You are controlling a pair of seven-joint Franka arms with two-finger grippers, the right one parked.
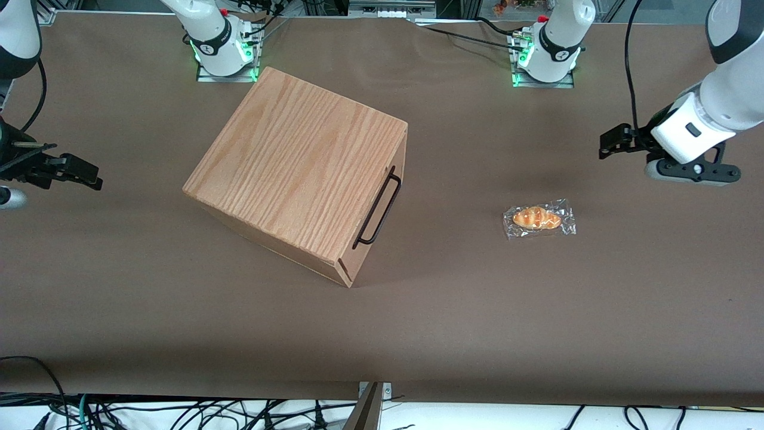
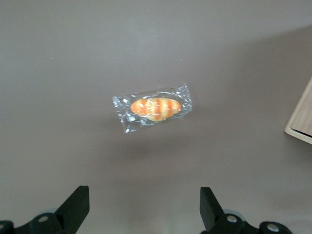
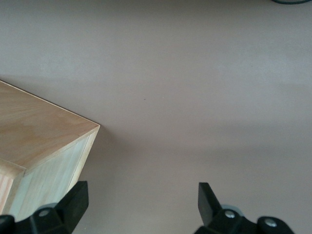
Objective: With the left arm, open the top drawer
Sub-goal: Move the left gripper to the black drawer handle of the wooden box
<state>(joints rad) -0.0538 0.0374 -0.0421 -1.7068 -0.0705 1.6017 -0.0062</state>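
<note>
The wooden cabinet stands mid-table, turned at an angle. Its top drawer is shut, and the thin black U-handle on its front faces the working arm's end of the table. The left arm reaches in from that end. Its black gripper hangs above the bare table, well apart from the handle, open and empty. In the left wrist view the gripper has its fingers wide apart, and a corner of the cabinet shows.
A bread roll in a clear wrapper lies on the brown table between the cabinet and the gripper, nearer to the front camera than the gripper; it also shows in the left wrist view. Two arm bases stand at the table's back edge.
</note>
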